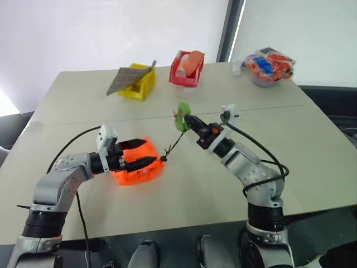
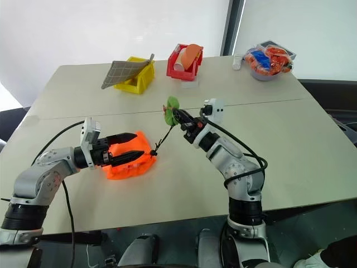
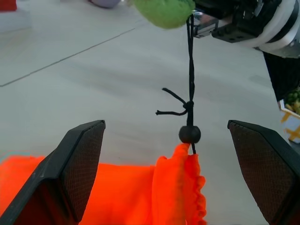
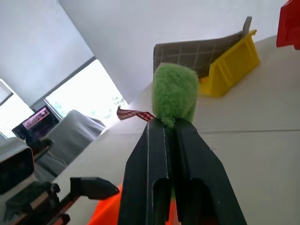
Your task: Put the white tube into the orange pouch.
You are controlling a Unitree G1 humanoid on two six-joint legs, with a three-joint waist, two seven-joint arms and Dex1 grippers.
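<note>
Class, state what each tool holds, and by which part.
The right tool pinches the orange pouch by its cord's lime-green tag. The left tool stands open, holding nothing.

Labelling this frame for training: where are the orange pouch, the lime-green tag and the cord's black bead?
orange pouch (image 1: 134, 170), left eye view, lower fabric.
lime-green tag (image 4: 174, 93), right wrist view, fuzzy middle.
black bead (image 3: 189, 134), left wrist view, centre.

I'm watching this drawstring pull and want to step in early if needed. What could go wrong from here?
The right gripper is shut on the green tag with the black cord taut; the tag might slip free. The left gripper stands open around the orange pouch, so nothing pins it: the pouch may drag or lift rather than cinch.
</note>
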